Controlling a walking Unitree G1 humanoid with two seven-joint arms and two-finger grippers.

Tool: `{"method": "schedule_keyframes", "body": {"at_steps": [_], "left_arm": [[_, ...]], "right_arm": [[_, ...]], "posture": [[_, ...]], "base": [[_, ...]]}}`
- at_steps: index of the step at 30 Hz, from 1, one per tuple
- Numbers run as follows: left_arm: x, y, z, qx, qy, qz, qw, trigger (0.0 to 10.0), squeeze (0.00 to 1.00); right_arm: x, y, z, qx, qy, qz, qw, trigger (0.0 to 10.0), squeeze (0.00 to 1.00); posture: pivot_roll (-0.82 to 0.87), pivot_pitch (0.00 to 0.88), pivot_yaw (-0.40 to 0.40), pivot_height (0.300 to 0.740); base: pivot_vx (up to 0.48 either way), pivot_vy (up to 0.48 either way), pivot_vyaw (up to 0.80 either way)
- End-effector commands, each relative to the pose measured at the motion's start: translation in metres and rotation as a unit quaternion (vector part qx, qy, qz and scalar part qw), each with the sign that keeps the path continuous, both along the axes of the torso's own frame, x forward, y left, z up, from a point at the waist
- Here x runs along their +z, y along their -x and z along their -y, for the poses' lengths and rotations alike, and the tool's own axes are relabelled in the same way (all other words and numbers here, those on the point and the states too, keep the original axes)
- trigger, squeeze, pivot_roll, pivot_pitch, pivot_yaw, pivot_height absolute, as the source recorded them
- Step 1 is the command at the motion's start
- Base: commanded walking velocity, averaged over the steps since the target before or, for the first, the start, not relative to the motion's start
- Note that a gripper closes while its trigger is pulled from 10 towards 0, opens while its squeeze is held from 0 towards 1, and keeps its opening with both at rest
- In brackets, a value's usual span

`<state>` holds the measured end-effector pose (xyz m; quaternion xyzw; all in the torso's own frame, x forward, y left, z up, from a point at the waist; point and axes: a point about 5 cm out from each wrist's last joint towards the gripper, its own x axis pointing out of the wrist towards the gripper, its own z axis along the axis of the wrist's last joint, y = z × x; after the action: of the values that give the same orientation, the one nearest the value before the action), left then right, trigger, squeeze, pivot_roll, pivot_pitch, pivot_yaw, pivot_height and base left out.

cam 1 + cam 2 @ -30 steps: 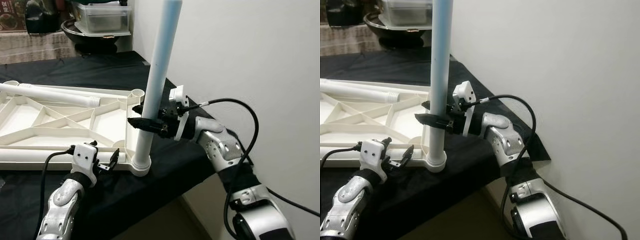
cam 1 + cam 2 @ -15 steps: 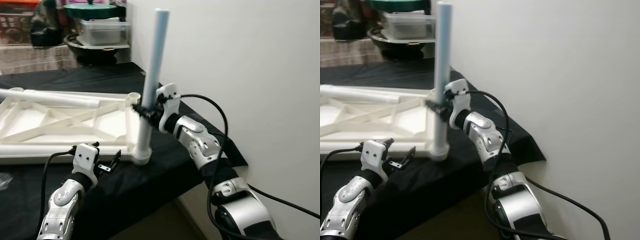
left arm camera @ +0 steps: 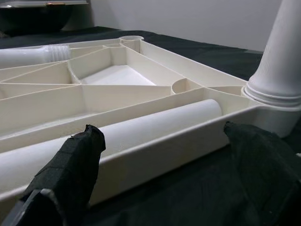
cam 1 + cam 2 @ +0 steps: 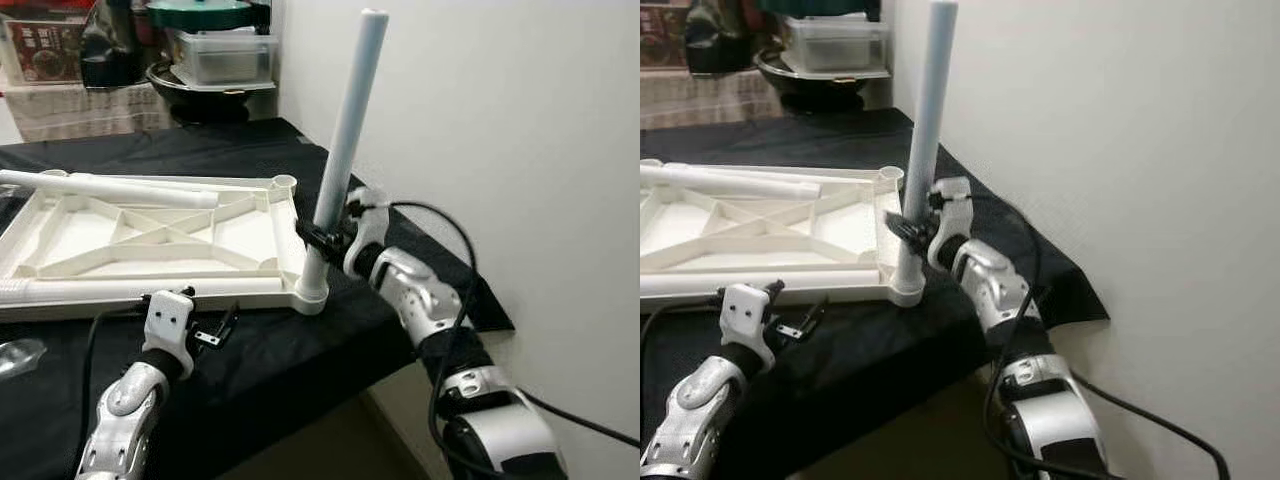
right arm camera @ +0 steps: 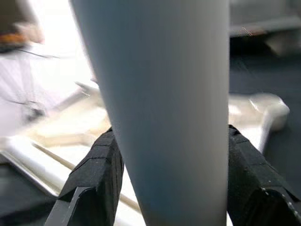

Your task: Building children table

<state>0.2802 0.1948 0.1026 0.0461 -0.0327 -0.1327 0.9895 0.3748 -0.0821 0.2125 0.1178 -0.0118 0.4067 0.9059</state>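
Right wrist view: the right gripper [image 5: 167, 183] is pinching the table leg [image 5: 160, 108], one black finger [image 5: 96, 176] pressed on each side of the pale tube.

In the left eye view the right gripper [image 4: 318, 238] clamps the table leg [image 4: 343, 160] low on its length, just above the corner socket [image 4: 310, 296] in which the leg's foot is seated. The leg stands tilted, its top leaning away from the gripper toward the white wall [image 4: 500, 130]. The wall lies just behind the right arm.

The socket belongs to the white table top [image 4: 150, 240], which lies upside down on the black cloth [image 4: 270, 350], ribs facing up. A second corner socket [image 4: 283, 183] sits beyond the gripper along the same edge. Three loose legs lie on the table top: two [image 4: 110, 189] along the far edge, one [image 4: 130, 290] along the near edge.

The left gripper [image 4: 213, 329] is down at the cloth, just beside the near edge of the table top, fingers spread and pinching nothing. In the left wrist view the near loose leg [image 3: 117, 136] lies straight ahead between its two fingers [image 3: 75, 165], behind the frame edge, with the seated leg's base [image 3: 277, 94] off to one side.

Well beyond both grippers, a dark pan [image 4: 200, 85] carrying a clear plastic box [image 4: 220, 55] stands past the far end of the cloth.
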Motion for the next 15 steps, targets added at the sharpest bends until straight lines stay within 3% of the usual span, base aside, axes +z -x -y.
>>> {"method": "schedule_keyframes", "body": {"at_steps": [1,4,9,10,11,12,13,15], "left_arm": [[-0.001,0.0,-0.001,-0.002,0.001,-0.003,1.0,10.0,0.0],[0.0,0.0,-0.002,-0.001,0.001,-0.001,1.0,10.0,0.0],[0.001,0.0,-0.003,0.0,0.0,-0.001,1.0,10.0,0.0],[0.001,0.001,-0.004,0.002,0.0,0.0,1.0,10.0,0.0],[0.001,0.001,-0.005,0.004,-0.001,0.0,1.0,10.0,0.0],[0.001,0.002,-0.005,0.006,-0.001,0.0,1.0,10.0,0.0],[0.001,0.002,-0.006,0.007,-0.001,0.0,1.0,10.0,0.0],[0.001,0.002,-0.006,0.008,-0.001,0.0,1.0,10.0,0.0]], "right_arm": [[0.014,0.012,-0.009,0.107,-0.015,0.049,0.993,10.0,0.0],[0.015,0.022,-0.011,0.18,-0.01,0.071,0.981,10.0,0.0],[0.009,0.031,-0.014,0.24,0.009,0.08,0.967,10.0,0.0],[0.006,0.034,-0.019,0.257,0.004,0.072,0.964,7.6,0.0],[0.002,0.039,-0.025,0.276,-0.001,0.065,0.959,3.6,0.0],[-0.002,0.043,-0.031,0.287,-0.005,0.06,0.956,0.6,0.0],[-0.007,0.044,-0.037,0.275,-0.004,0.047,0.96,0.0,0.0],[-0.011,0.043,-0.04,0.266,-0.002,0.039,0.963,0.0,0.0]], "posture": [[0.08,0.0,-0.142,0.74],[0.08,0.0,-0.142,0.74],[0.09,0.0,-0.147,0.74],[0.09,0.0,-0.151,0.74],[0.1,0.0,-0.153,0.74],[0.1,0.0,-0.153,0.74],[0.1,0.0,-0.153,0.74],[0.1,0.0,-0.153,0.74]], "base": [[0.0,0.0,0.0],[0.0,0.0,0.0],[0.0,0.0,0.0],[0.0,0.0,0.0],[0.0,0.0,0.0],[0.0,0.0,0.0],[0.0,0.0,0.0],[0.0,0.0,0.0]]}}
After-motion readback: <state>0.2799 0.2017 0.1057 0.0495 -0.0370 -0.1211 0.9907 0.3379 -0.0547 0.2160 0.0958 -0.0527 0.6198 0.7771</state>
